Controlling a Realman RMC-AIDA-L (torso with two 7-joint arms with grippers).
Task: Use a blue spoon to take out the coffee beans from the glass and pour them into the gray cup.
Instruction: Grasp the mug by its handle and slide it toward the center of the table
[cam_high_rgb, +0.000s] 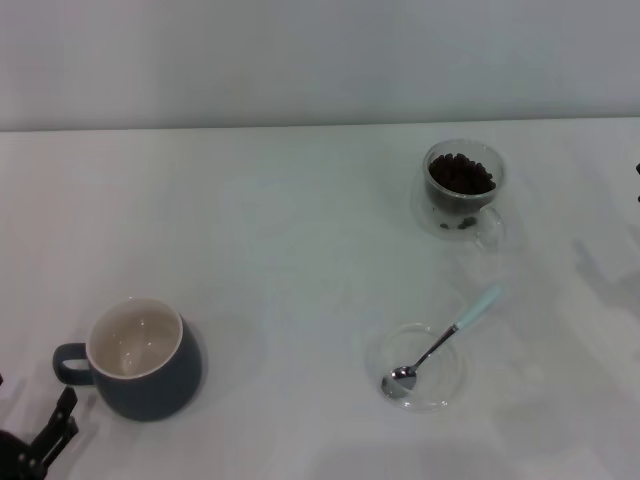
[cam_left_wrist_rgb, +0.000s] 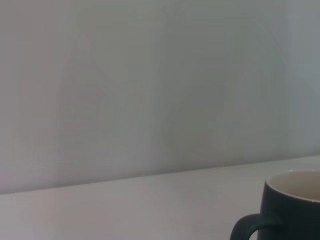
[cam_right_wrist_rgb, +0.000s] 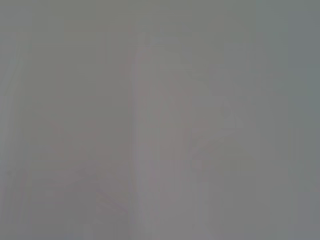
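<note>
The gray cup (cam_high_rgb: 142, 362) stands at the front left with its cream inside empty and its handle pointing left; its edge also shows in the left wrist view (cam_left_wrist_rgb: 287, 207). The glass (cam_high_rgb: 464, 185) stands at the back right, filled with coffee beans (cam_high_rgb: 460, 173). The blue spoon (cam_high_rgb: 445, 339) lies with its metal bowl in a flat clear dish (cam_high_rgb: 378, 349) and its pale blue handle pointing back right. My left gripper (cam_high_rgb: 40, 445) is at the bottom left corner, just left of the gray cup. Only a dark sliver of my right gripper (cam_high_rgb: 637, 183) shows at the right edge.
A white table (cam_high_rgb: 290, 250) carries everything, and a pale wall rises behind its back edge. The right wrist view shows only a blank pale surface.
</note>
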